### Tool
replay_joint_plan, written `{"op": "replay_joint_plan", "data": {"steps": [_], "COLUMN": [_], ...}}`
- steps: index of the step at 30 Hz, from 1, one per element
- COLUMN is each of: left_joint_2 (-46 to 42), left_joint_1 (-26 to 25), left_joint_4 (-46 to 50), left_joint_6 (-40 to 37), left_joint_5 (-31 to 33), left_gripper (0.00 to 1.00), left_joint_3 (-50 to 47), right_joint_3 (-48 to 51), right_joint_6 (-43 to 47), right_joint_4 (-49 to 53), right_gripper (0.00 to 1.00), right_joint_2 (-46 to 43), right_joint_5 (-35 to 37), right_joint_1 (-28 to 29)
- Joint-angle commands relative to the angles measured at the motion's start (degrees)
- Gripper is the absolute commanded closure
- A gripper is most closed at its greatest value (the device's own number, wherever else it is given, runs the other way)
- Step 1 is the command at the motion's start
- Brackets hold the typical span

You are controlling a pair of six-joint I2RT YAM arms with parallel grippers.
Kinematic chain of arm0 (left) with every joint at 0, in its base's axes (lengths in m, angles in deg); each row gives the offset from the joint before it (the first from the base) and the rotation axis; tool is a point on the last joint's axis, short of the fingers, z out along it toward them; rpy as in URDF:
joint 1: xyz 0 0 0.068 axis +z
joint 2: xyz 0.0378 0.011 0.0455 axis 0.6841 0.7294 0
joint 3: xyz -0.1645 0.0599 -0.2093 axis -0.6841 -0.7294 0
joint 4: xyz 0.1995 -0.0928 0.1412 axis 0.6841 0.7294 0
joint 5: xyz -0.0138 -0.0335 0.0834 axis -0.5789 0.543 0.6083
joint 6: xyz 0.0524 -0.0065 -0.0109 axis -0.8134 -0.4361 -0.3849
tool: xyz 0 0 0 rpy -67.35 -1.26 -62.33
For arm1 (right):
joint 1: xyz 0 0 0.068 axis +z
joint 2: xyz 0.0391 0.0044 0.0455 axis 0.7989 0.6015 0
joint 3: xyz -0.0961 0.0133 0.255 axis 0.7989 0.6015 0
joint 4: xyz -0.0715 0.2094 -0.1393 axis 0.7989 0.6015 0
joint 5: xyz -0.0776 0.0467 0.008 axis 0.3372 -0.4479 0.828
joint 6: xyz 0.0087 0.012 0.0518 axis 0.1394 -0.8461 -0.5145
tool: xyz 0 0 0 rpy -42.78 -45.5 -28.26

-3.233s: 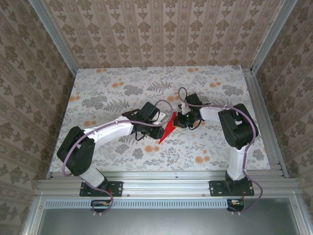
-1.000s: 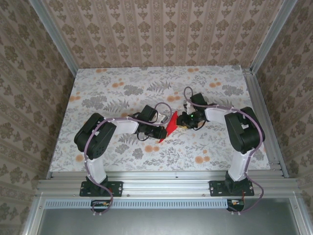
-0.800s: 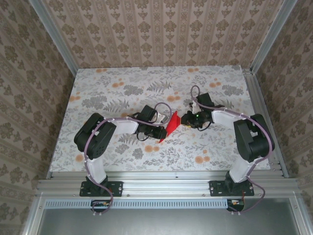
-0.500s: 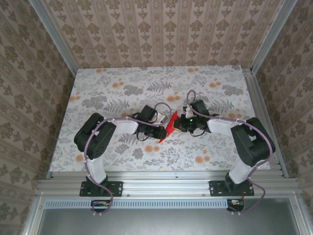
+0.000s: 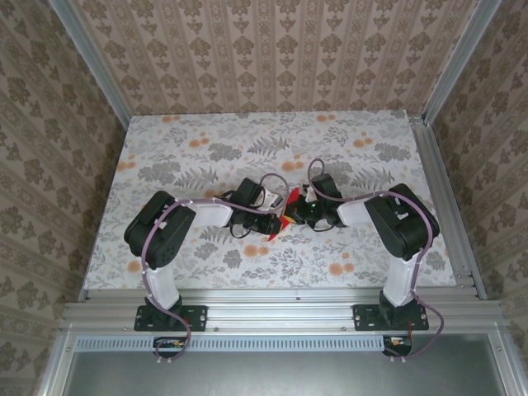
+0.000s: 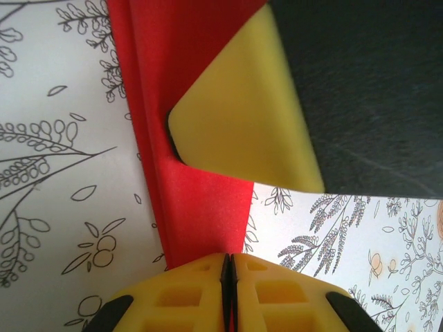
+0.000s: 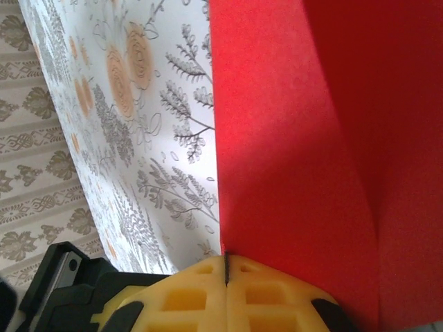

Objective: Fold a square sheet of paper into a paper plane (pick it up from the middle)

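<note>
We see, near the middle of the surface (image 5: 181, 157), the left end effector (image 6: 229, 259) slightly open at one edge of the creased red sheet of paper (image 6: 201, 214), while the right end effector (image 7: 226, 261) pinches its other side, seemingly bracing the layers together for the next fold.
</note>
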Motion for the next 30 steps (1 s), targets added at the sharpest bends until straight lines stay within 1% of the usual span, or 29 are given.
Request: {"op": "replay_joint_plan", "data": {"steps": [1, 5, 8, 14, 18, 30], "left_joint_2": [3.7, 3.3, 2.3, -0.2, -0.7, -5.0], "left_joint_1": [-0.1, -0.1, -0.3, -1.1, -2.1, -4.9], "left_joint_4": [5.5, 5.6, 5.9, 6.8, 7.3, 8.5], "left_joint_6": [-1.7, -1.8, -1.6, -1.2, -0.7, 1.4], "left_joint_5": [2.9, 2.5, 2.4, 3.0, 3.3, 4.3], "left_gripper": [0.87, 0.87, 0.87, 0.87, 0.87, 0.87], "left_joint_3": [-2.7, -3.0, -3.3, -4.4, -4.7, -7.9], "right_joint_3": [-1.7, -3.5, -3.1, -3.0, -3.1, -1.5], "right_joint_6": [1.1, 4.3, 5.1, 8.8, 10.3, 12.2], "right_joint_4": [0.6, 6.3, 7.8, 13.9, 15.6, 15.7], "right_gripper": [0.95, 0.96, 0.96, 0.97, 0.97, 0.98], "right_joint_2": [2.1, 4.4, 6.3, 6.0, 5.8, 6.2], "right_joint_5": [0.6, 3.6, 4.8, 8.3, 9.3, 9.7], "right_joint_1": [0.2, -0.1, -0.8, -1.8, -2.3, -4.5]}}
